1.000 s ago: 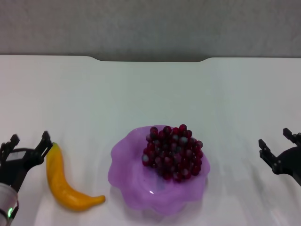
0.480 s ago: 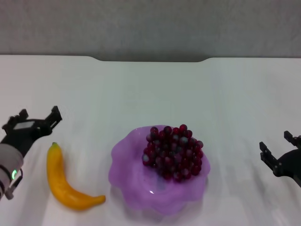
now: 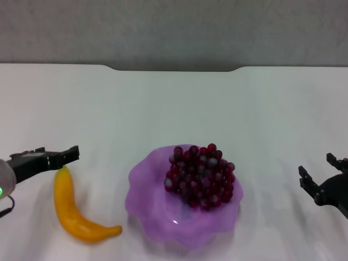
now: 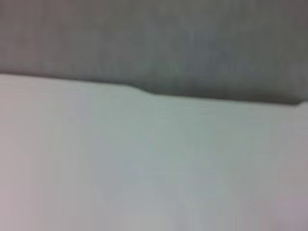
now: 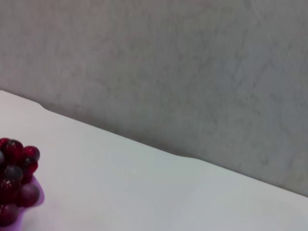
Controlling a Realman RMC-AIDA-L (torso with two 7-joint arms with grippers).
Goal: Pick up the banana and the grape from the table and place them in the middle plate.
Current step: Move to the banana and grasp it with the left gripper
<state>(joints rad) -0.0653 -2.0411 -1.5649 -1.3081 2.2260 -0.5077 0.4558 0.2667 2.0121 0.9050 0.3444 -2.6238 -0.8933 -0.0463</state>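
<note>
The banana (image 3: 72, 211) lies on the white table (image 3: 174, 109) at the front left, its stem end pointing away from me. The grape bunch (image 3: 200, 175) rests in the purple scalloped plate (image 3: 152, 201) at the front middle. It also shows in the right wrist view (image 5: 14, 178), with a bit of the plate's rim (image 5: 37, 197). My left gripper (image 3: 51, 155) is open and empty, just above the banana's far end. My right gripper (image 3: 317, 167) is open and empty, low at the right, well clear of the plate. The left wrist view shows only table and wall.
The table's far edge has a notch (image 3: 174, 69) against the grey wall (image 3: 174, 27). Bare tabletop lies behind the plate and on both sides of it.
My left gripper rose from beside the banana, swung right, and now sits turned over the banana's far end. The right gripper has barely moved. Banana, grapes and plate are still.
</note>
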